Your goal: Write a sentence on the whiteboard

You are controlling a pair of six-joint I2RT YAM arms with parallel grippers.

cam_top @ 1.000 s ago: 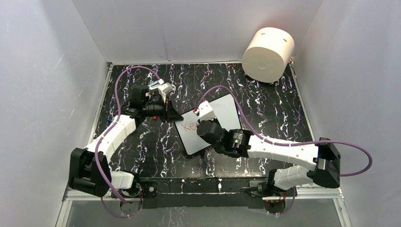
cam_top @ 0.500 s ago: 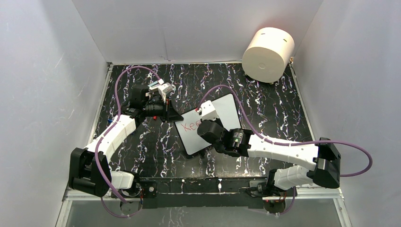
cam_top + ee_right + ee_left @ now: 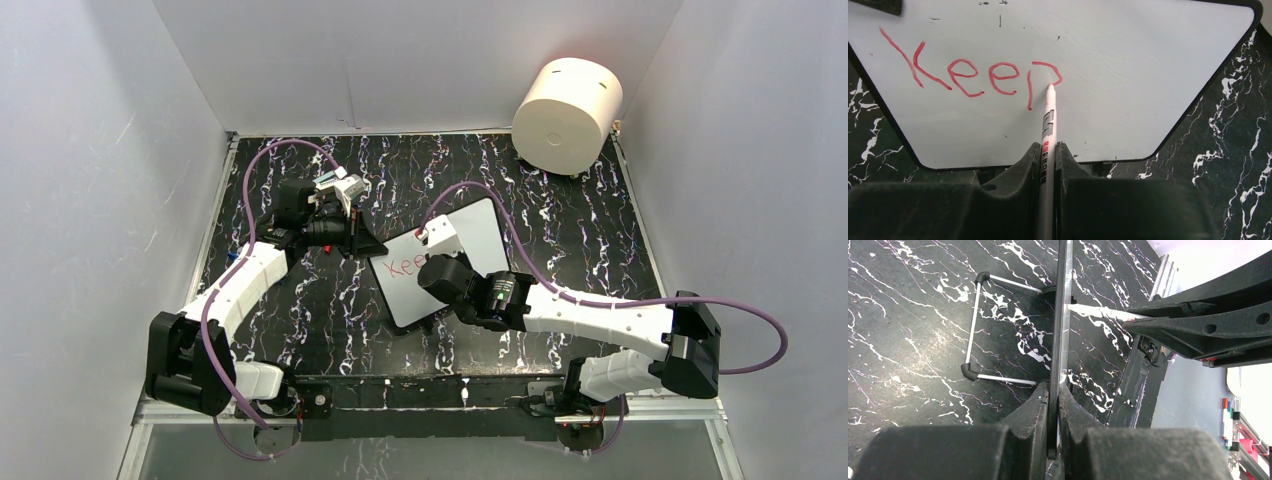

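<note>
Shifted slightly along the board since a second ago, the right gripper (image 3: 1048,147) clamps a marker (image 3: 1048,120), its tip closing the "p" of the sentence (image 3: 973,77). "Keep" is nearly done; the rest apparently remains. The left gripper (image 3: 1053,390) pinches the whiteboard (image 3: 1128,75) by its edge at mid-table: white face, thin black rim.

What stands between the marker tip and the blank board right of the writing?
Nothing visible. The marker in the right gripper touches the whiteboard at the p ending the sentence; the surface to its right is bare.
</note>
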